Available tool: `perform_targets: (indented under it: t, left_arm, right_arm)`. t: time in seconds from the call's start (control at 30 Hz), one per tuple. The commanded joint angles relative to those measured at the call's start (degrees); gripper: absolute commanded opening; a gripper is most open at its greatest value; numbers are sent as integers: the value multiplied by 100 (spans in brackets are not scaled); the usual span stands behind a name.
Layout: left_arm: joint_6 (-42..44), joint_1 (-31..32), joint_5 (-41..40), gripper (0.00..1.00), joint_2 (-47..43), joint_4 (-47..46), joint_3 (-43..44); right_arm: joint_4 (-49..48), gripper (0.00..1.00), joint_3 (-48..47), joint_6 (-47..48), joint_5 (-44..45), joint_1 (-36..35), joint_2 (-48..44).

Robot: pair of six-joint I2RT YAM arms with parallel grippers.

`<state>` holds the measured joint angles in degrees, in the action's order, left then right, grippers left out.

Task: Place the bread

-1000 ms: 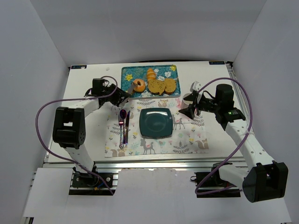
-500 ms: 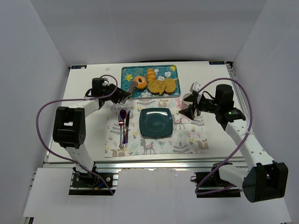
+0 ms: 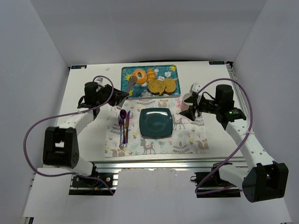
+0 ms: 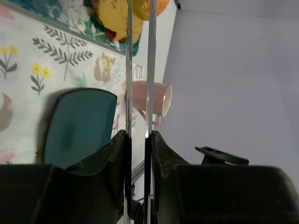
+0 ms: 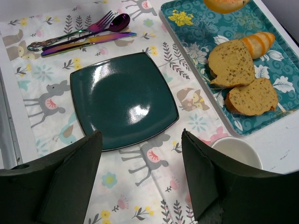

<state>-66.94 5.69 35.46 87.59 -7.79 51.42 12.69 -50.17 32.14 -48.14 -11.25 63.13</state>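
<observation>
Nearest, the dark plate point(image 3: 155, 122) sits mid-placemat point(image 3: 187, 140), with cutlery point(image 3: 124, 127) to its left. The right gripper point(image 5: 140, 135) hangs released, fingers wide, over the placemat beside a pink mug point(image 3: 187, 99). The left gripper point(image 4: 138, 136) is clenched on metal tongs point(image 4: 151, 70), tips at the bread point(image 3: 138, 73). The bread is a round ring, hole upward, lifted in the tongs above the left part of the tray point(image 3: 170, 70). Bare counter point(image 3: 201, 72) flanks the tray.

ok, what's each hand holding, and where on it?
Left hand clamps metal tongs by their arms, far from the tips at the bread. Right hand open, empty.
</observation>
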Motion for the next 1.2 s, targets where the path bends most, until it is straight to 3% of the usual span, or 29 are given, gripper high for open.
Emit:
perform_targets:
  t: [0.0, 0.37, 0.5, 0.7, 0.87, 1.03, 1.17]
  left_arm:
    - [-4, 63, 285, 0, -742, -381, -421]
    - [93, 1012, -48, 0, -2834, 654, -1968]
    - [128, 1223, -171, 0, -3125, 990, -2276]
    - [347, 1452, -303, 0, -2819, 1139, -2356]
    - [594, 1575, -347, 12, -2519, 1358, -2180]
    - [858, 1602, -408, 40, -2527, 1745, -2022]
    - [884, 1602, -435, 51, -2659, 1842, -2004]
  right_arm:
    - [243, 74, -344, 248, -81, 17, -65]
    - [603, 74, -581, 389, -143, 26, 15]
    - [691, 74, -643, 389, -161, 26, 76]
    - [770, 74, -687, 363, -152, 26, 59]
    - [788, 74, -652, 354, -117, 26, -12]
    - [779, 73, -590, 346, -82, 26, -73]
    - [779, 74, -546, 337, -73, 26, -108]
